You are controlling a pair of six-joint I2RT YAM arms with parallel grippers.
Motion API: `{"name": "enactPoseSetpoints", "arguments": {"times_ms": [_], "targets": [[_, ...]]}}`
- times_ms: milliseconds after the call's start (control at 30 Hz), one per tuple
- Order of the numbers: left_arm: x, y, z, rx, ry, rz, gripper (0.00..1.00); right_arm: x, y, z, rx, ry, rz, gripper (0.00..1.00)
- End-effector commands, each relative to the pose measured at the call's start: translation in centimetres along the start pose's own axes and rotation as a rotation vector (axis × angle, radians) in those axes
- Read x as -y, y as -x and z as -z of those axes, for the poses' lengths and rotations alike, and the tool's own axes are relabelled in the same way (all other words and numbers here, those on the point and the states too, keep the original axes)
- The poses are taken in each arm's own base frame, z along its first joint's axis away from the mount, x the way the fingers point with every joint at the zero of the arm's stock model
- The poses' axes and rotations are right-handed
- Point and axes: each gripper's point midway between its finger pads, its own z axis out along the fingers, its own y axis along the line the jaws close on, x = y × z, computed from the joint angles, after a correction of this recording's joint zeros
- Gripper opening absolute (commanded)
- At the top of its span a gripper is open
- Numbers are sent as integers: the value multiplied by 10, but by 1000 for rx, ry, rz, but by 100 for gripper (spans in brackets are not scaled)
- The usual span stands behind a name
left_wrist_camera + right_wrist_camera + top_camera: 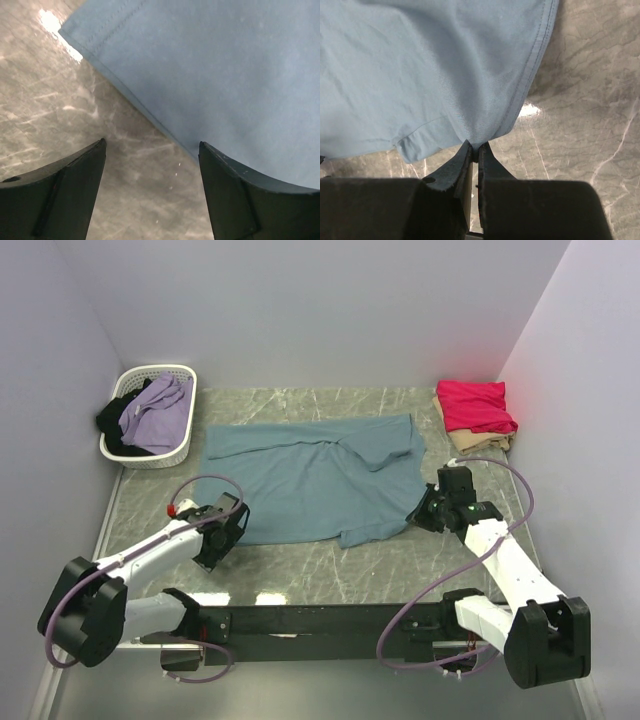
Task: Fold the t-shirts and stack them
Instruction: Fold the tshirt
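Dusty teal-blue t-shirt (320, 480): spread nearly flat on the counter (300, 570) between the two claws, with one sleeve folded inward at its far side. A bunched edge is pinched in the right claw (474, 147). Its hem runs just ahead of the left claw (152, 145). The folded crimson-pink t-shirt (475, 405) rests on the beige t-shirt (480, 443), beyond the right claw.

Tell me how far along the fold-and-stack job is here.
Done: the crimson-pink shirt lies folded on the beige shirt at the far right. In hand: the teal-blue shirt is spread out, the right end effector shut on its edge, the left end effector open at its near-left hem. Left: folding and stacking it; other clothes sit in the basket.
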Motion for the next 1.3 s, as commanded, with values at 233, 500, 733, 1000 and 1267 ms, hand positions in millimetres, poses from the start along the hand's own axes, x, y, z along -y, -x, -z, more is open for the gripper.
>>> {"name": "enactPoseSetpoints", "arguments": {"times_ms": [233,500,733,1000,1267], "targets": [[7,23,-12,149,35,68,67,-14,21,2,45,34,21,3],[10,20,-24,158,68,41,40,-11,22,3,52,19,25,3],[10,22,-27,174,72,27,24,-13,26,6,65,20,27,3],[21,28,-23,189,42,-9,1,-18,32,9,79,31,32,3],[37,41,-1,205,-39,-42,1,-27,42,18,96,53,59,2]]}}
